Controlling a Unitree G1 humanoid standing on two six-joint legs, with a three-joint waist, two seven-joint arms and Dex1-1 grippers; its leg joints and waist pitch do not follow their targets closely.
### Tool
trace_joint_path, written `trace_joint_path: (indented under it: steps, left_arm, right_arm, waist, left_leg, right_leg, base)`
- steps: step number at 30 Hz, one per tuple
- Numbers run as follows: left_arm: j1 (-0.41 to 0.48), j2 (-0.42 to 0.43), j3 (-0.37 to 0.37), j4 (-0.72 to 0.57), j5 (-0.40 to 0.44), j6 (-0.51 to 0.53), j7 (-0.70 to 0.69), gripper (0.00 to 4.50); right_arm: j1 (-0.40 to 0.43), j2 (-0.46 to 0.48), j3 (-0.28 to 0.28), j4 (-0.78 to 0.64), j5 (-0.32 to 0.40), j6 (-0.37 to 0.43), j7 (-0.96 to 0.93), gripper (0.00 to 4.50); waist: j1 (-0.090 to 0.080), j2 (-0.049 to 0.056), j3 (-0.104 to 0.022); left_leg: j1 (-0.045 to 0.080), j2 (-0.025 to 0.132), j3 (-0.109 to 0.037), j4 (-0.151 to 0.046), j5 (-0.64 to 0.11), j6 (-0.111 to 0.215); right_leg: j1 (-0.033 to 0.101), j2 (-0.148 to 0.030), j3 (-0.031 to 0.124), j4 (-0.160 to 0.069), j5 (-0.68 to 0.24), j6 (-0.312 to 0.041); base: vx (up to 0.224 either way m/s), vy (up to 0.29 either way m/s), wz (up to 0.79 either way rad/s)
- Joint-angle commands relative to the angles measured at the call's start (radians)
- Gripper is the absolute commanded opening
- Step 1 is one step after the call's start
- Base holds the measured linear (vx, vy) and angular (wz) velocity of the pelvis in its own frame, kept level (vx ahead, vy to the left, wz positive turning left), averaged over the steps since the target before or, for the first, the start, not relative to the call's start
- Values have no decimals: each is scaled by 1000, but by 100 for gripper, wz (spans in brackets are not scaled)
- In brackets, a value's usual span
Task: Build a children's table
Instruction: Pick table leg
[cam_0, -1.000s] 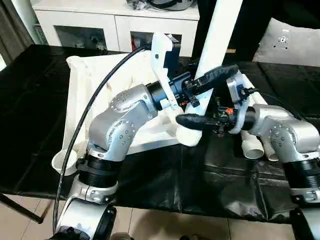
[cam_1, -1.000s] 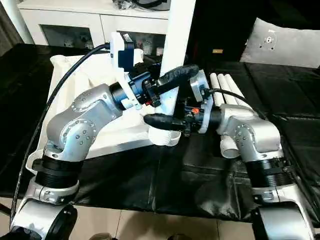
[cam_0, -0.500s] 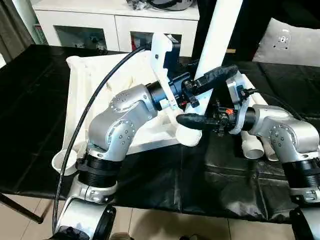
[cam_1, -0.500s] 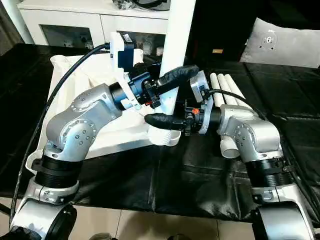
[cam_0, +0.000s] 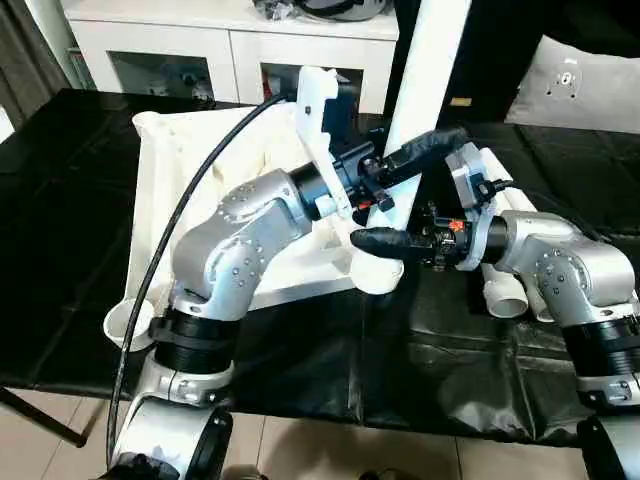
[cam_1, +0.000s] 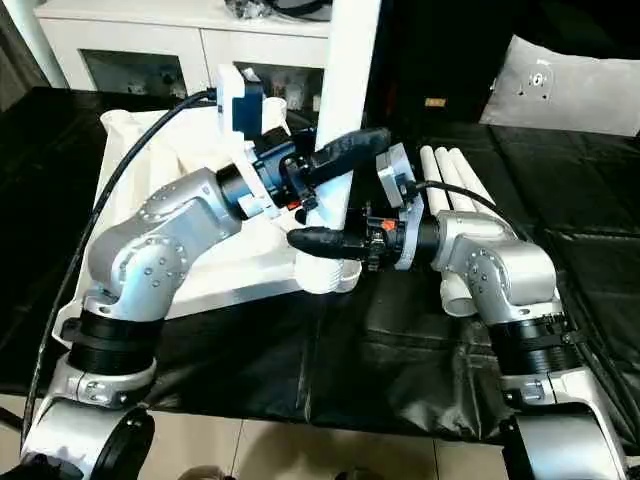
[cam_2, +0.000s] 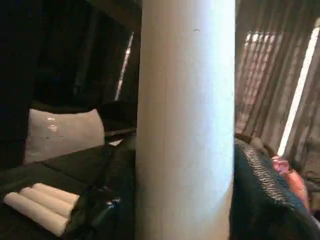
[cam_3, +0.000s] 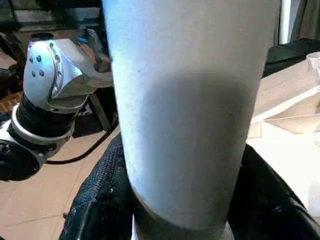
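The children's table top (cam_0: 200, 160) lies upside down on the black-covered bench. One white table leg (cam_0: 425, 70) stands nearly upright in the socket (cam_0: 378, 275) at the top's near right corner. My left gripper (cam_0: 415, 160) is shut on this leg at mid-height, and the left wrist view shows the leg (cam_2: 185, 125) between black fingers (cam_2: 260, 200). My right gripper (cam_0: 385, 225) is shut on the same leg just above the socket. In the right wrist view both pads (cam_3: 100, 200) press against the leg (cam_3: 185, 100).
Three spare legs (cam_1: 450, 170) lie side by side on the bench behind my right forearm. The near left corner socket (cam_0: 128, 322) sits at the bench's front edge. A white cabinet (cam_0: 200, 50) stands behind, and a grey cushion (cam_0: 590, 85) is at the back right.
My right gripper's fingers have closed in on the lower leg. The leg's top has swung a little to the left, and my left wrist shifted with it.
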Motion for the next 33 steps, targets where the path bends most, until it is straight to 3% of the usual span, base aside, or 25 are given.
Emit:
trace_joint_path:
  steps: [1, 13, 23, 28, 31, 32, 33]
  left_arm:
    - [2, -15, -30, -55, -36, 10, -48, 276]
    - [19, -64, -67, -122, -96, 23, -64, 362]
    - [28, -108, -97, -90, -57, 12, -28, 445]
    - [19, -146, -19, -57, -90, -10, 20, 447]
    - [22, -151, 20, -60, -136, 28, 38, 447]
    - [29, -149, 33, -56, -129, 29, 57, 447]
    - [33, -149, 48, -45, -120, 24, 79, 447]
  right_arm:
    - [-12, -4, -10, 11, -13, -3, -11, 192]
    - [5, 11, 18, 5, -35, -2, -37, 192]
    - [13, 41, 24, 3, -48, -8, -77, 192]
    - [34, 59, -7, -5, -33, -4, -116, 192]
    - [62, 73, -40, -16, -13, -14, -142, 192]
    - [87, 89, -66, -19, -5, -27, -168, 192]
    - [107, 106, -92, -24, -1, -37, -206, 191]
  waist:
    - [4, -15, -76]
    - [3, -17, -75]
    - [2, -16, -75]
    - [2, -10, -75]
    - [2, -12, -75]
    - [4, 0, -75]
    - [3, 4, -75]
  left_leg:
    - [-19, 21, 20, -65, 33, 90]
    - [-20, 22, 20, -65, 28, 92]
    - [-20, 22, 20, -66, 26, 89]
    - [-20, 21, 19, -67, 22, 84]
    - [-21, 20, 20, -66, 20, 85]
    - [-20, 20, 18, -66, 21, 85]
    - [-19, 22, 17, -67, 17, 84]
  right_leg:
    - [85, -57, 31, -65, -139, -237]
    - [86, -57, 32, -67, -154, -228]
    - [84, -56, 32, -70, -166, -216]
    - [85, -55, 32, -72, -168, -216]
    - [86, -56, 32, -71, -149, -225]
    - [85, -56, 32, -69, -144, -226]
    - [82, -54, 31, -72, -141, -226]
  base:
    - [0, 0, 0]
    - [0, 0, 0]
    - [0, 0, 0]
    - [0, 0, 0]
    - [0, 0, 0]
    - [0, 0, 0]
    - [0, 0, 0]
